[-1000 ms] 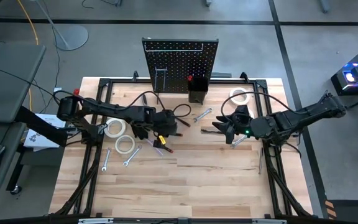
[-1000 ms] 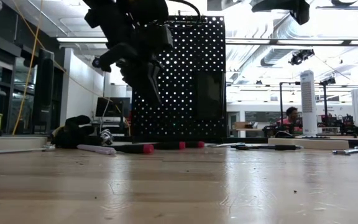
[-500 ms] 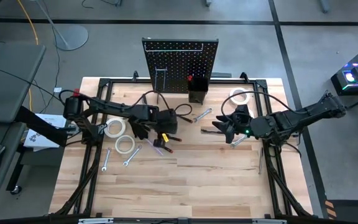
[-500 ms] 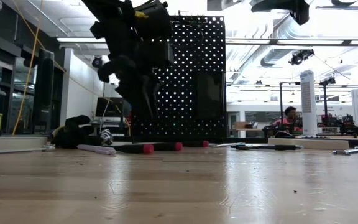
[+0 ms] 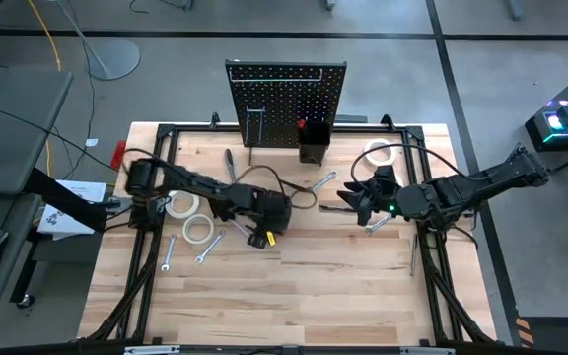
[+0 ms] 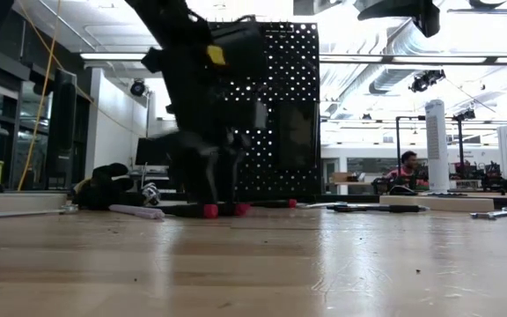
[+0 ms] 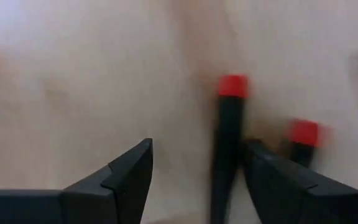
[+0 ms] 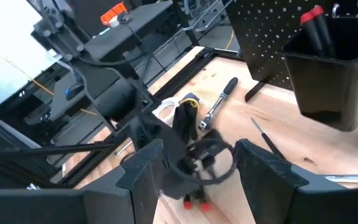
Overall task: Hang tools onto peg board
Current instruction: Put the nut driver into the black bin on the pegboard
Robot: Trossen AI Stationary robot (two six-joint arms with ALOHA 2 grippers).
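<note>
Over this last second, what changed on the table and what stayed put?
The left gripper opened and dropped to the tabletop, shifting a little toward the right arm; its fingers now straddle a red-capped screwdriver, not yet gripped. The right gripper stayed open and still near the peg board. The tape rolls and wrenches did not move.
</note>
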